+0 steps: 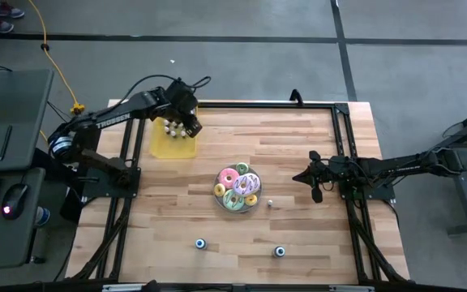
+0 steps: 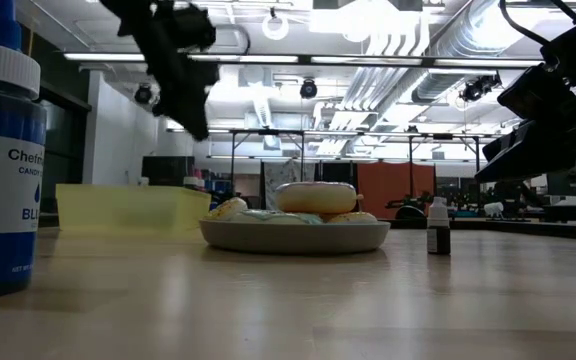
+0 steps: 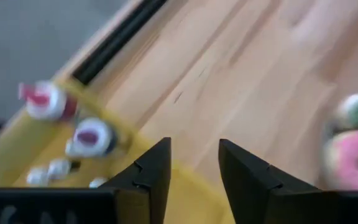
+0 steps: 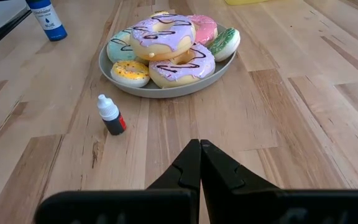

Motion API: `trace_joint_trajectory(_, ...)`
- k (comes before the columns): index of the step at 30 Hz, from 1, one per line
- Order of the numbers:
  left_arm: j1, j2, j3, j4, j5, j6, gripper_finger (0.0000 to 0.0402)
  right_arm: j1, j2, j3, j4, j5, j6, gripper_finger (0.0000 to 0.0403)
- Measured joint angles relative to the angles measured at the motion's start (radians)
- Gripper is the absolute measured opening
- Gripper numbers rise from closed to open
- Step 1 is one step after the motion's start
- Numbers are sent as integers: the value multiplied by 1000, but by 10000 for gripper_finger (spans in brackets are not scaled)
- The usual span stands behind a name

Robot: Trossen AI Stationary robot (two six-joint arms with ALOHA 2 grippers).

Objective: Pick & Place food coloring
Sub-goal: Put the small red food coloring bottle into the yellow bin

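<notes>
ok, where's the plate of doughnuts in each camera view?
High view: the plate sits mid-table, between the two arms.
Low view: plate in the centre, doughnuts stacked on it.
Left wrist view: only a pink and a green doughnut show at the picture's edge; blurred.
Right wrist view: plate straight ahead of the right gripper.
Shared landmark: the small dark bottle standing beside the plate, also in the low view.

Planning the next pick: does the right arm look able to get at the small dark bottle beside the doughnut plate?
Probably yes. The small dark bottle stands upright on bare wood, apart from the plate, and nothing lies between it and the shut right gripper.
</notes>
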Motion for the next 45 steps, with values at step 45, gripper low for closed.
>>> trace_joint_trajectory(45,-634,644,963,-301,119,69,252,0,0,0,0,0,0,0)
